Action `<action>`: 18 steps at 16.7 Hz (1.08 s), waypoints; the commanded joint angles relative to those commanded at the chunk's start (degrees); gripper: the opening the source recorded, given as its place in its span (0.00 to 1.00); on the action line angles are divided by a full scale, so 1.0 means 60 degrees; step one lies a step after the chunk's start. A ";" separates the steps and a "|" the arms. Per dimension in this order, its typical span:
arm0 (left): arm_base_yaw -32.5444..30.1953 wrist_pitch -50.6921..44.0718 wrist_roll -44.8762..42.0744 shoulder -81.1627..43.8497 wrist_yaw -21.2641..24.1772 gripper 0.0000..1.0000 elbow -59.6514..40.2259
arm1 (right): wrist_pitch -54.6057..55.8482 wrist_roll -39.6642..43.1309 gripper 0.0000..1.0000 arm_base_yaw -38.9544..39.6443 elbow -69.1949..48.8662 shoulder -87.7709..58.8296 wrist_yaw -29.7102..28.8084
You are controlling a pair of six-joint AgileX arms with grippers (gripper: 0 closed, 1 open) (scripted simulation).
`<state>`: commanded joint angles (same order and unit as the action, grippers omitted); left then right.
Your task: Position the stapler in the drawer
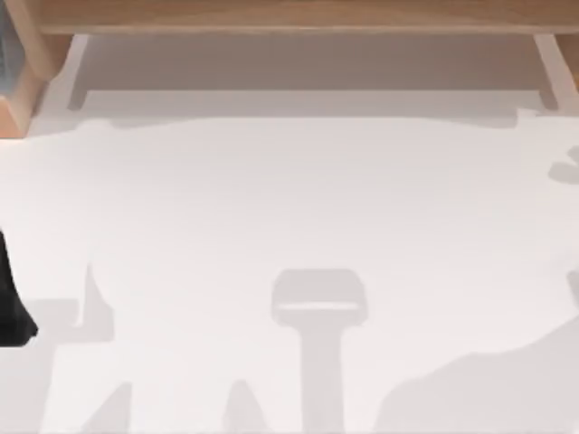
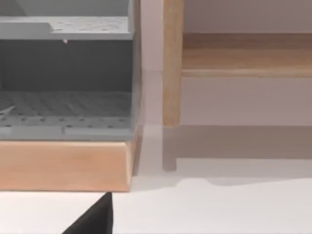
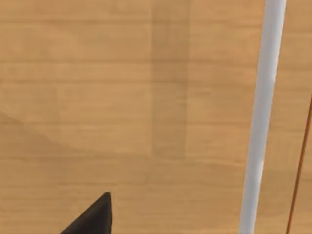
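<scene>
1. The left arm [image 1: 11, 298] is seen in the top view as a black shape at the left edge of the white flat table [image 1: 289, 199], about halfway down that edge.
2. In the left wrist view, a black wedge-shaped part of the left gripper [image 2: 95, 217] is seen low over the table. It is directed towards a grey box-shaped drawer unit with a perforated floor [image 2: 68, 112].
3. How far the left gripper's jaws are parted cannot be told, and nothing is seen to be held by it.
4. The grey drawer unit is seated on a light wooden base board [image 2: 63, 165], which rests on the table. A light wooden upright post [image 2: 171, 63] stands just beside the unit, and a light wooden horizontal rail [image 2: 243, 58] is joined to the post on the side away from the unit.
5. In the top view, the same wooden frame is seen along the far edge of the table, with a corner of the grey unit at the far left.
6. In the right wrist view, a black wedge-shaped part of the right gripper [image 3: 95, 217] is seen held before a light wooden grained panel [image 3: 122, 97]. A white slender bar [image 3: 263, 117] runs across this panel.
7. The opening of the right gripper's jaws cannot be told, and nothing is seen to be held by it.
8. Soft grey shadows [image 1: 318, 303] are cast across the table.
9. The place of the stapler cannot be told.
</scene>
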<state>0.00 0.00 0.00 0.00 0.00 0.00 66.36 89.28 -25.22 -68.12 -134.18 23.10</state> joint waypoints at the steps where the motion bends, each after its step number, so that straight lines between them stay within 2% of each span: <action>1: 0.0000 0.0000 0.0000 0.0000 0.0000 1.00 0.0000 | -0.0082 0.0001 1.00 0.0027 -0.0150 -0.0069 -0.0027; 5: 0.0000 0.0000 0.0000 0.0000 0.0000 1.00 0.0000 | -0.0132 0.0001 1.00 0.0043 -0.0241 -0.0110 -0.0045; 18: 0.0000 0.0000 0.0000 0.0000 0.0000 1.00 0.0000 | -0.0132 0.0001 0.02 0.0043 -0.0241 -0.0110 -0.0045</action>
<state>0.00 0.00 0.00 0.00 0.00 0.00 65.56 89.29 -24.96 -69.57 -134.84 22.83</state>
